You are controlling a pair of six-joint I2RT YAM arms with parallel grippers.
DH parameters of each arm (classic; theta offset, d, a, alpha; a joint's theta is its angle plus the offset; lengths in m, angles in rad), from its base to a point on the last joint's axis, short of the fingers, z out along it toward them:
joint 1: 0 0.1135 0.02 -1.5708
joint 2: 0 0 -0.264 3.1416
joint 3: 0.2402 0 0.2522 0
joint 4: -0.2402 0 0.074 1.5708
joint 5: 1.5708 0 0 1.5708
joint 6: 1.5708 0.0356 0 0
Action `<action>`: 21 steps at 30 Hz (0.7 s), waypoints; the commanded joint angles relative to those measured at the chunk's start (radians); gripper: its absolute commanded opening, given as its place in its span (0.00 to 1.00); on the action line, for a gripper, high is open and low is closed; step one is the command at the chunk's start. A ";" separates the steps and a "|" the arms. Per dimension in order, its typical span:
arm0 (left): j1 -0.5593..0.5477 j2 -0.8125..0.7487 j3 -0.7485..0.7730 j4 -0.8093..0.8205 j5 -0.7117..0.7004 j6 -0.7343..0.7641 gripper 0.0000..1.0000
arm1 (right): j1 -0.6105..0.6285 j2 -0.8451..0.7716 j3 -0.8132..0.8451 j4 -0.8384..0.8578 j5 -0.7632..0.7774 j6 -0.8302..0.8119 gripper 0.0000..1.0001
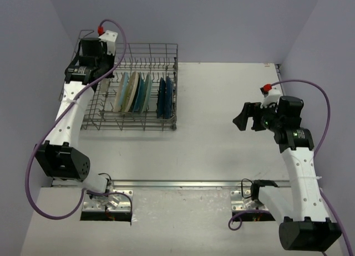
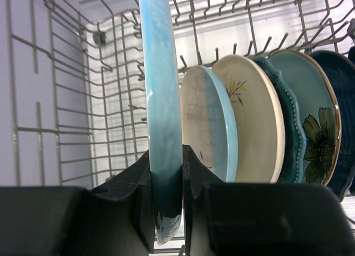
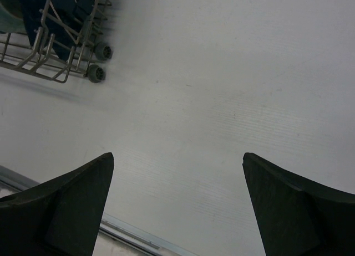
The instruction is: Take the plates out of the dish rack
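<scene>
The dish rack [image 1: 147, 122], a grey wire basket, stands at the table's back left. Several plates [image 1: 132, 93] stand on edge in it, with dark blue ones [image 1: 165, 98] at its right end. My left gripper [image 2: 166, 150] is up above the rack and is shut on the rim of an upright pale blue plate [image 2: 161, 78]. Right of it stand a cream-and-blue plate [image 2: 208, 123], a cream plate with a twig motif [image 2: 252, 123], a teal scalloped plate [image 2: 292, 134] and a teal flowered plate [image 2: 316, 117]. My right gripper [image 1: 244, 118] [image 3: 177, 156] hangs open over bare table, holding nothing.
The rack's tall wire side [image 2: 55, 128] stands close on the left of the held plate. A rack corner with two small wheels [image 3: 96, 73] shows in the right wrist view. A metal rail [image 1: 183, 184] runs along the table's near edge. Walls close in on three sides.
</scene>
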 commanded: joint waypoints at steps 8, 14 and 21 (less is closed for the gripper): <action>-0.298 -0.341 -0.284 0.420 -0.156 0.588 0.00 | -0.001 0.095 0.135 -0.036 -0.235 0.135 0.99; -0.556 -0.542 -0.614 0.693 -0.247 1.073 0.00 | -0.001 0.212 0.221 -0.044 -0.494 0.253 0.99; -0.754 -0.682 -0.849 0.837 -0.244 1.395 0.00 | 0.002 0.335 0.190 0.158 -0.707 0.520 0.95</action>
